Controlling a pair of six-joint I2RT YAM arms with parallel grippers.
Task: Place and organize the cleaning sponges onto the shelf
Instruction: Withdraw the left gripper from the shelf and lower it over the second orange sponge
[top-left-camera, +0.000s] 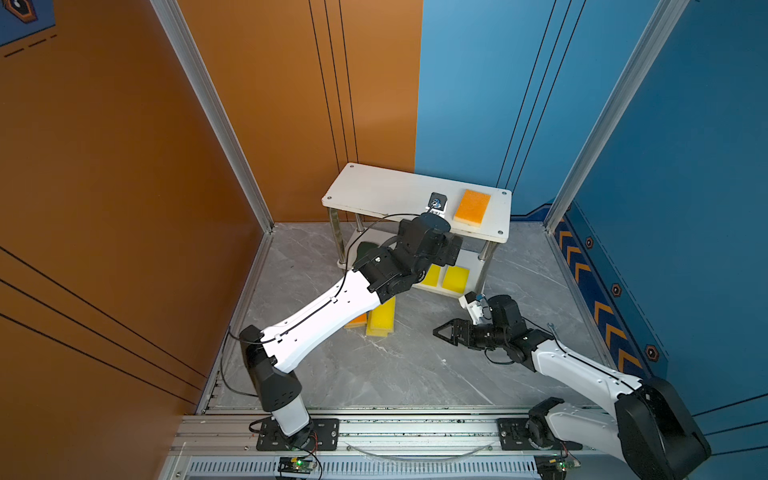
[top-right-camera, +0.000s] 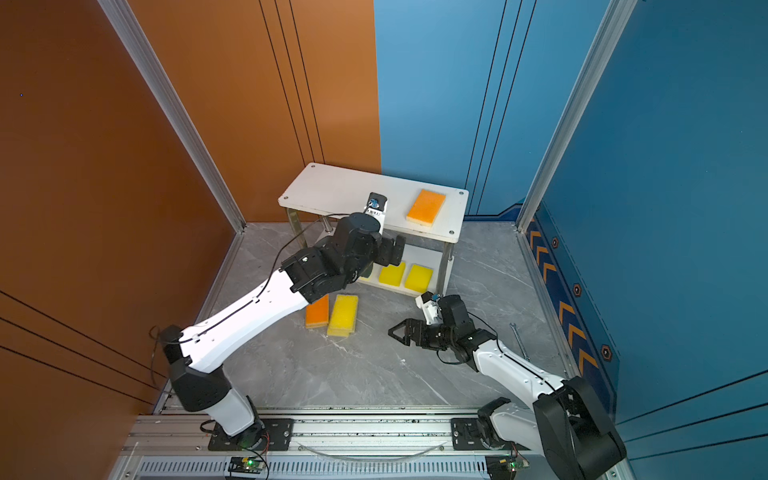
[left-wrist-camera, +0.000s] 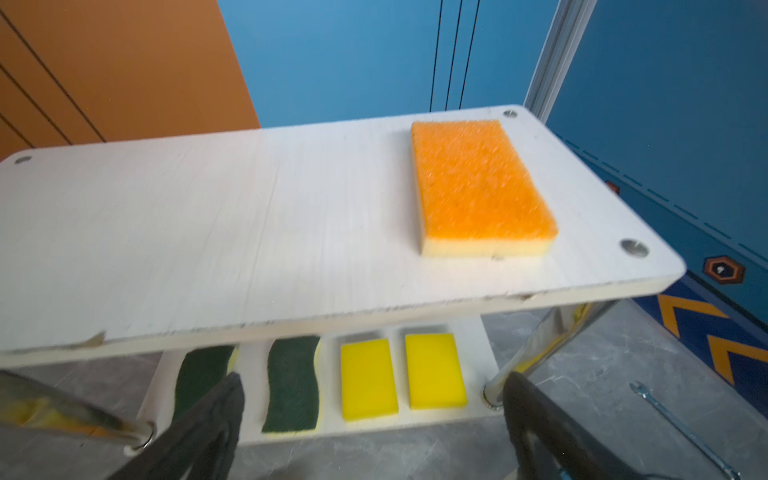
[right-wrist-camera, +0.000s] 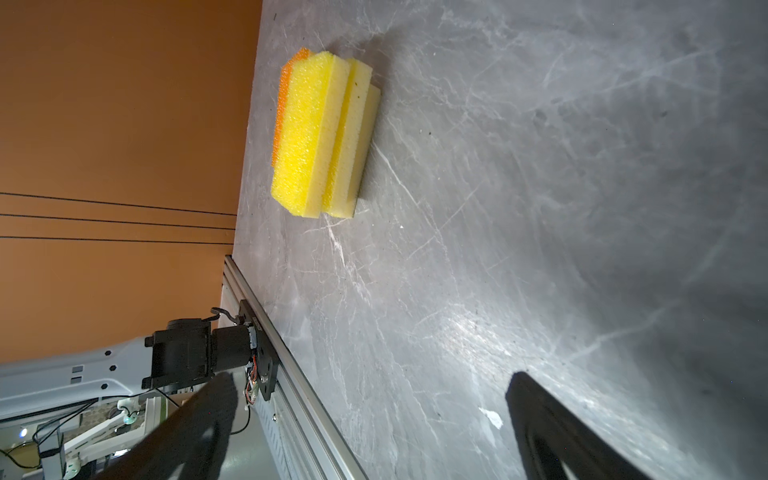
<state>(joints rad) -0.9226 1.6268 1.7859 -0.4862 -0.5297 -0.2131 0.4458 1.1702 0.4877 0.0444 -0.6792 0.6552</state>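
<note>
Left tool (left-wrist-camera: 370, 432) spread wide, empty, at shelf (top-left-camera: 374, 191) front edge. Orange sponge (top-right-camera: 318, 311) and stacked yellow sponges (top-right-camera: 343, 314) side by side on table (top-left-camera: 415, 365), left of shelf. Lower board: two green scouring pads (left-wrist-camera: 291, 382), two yellow sponges (left-wrist-camera: 432, 370) in row. Top board, right end: orange-topped sponge (top-left-camera: 472, 206). Right tool (top-left-camera: 444, 332) spread, empty, low over table.

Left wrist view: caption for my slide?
Orange sponge on the shelf top; green pads and yellow sponges below.
</note>
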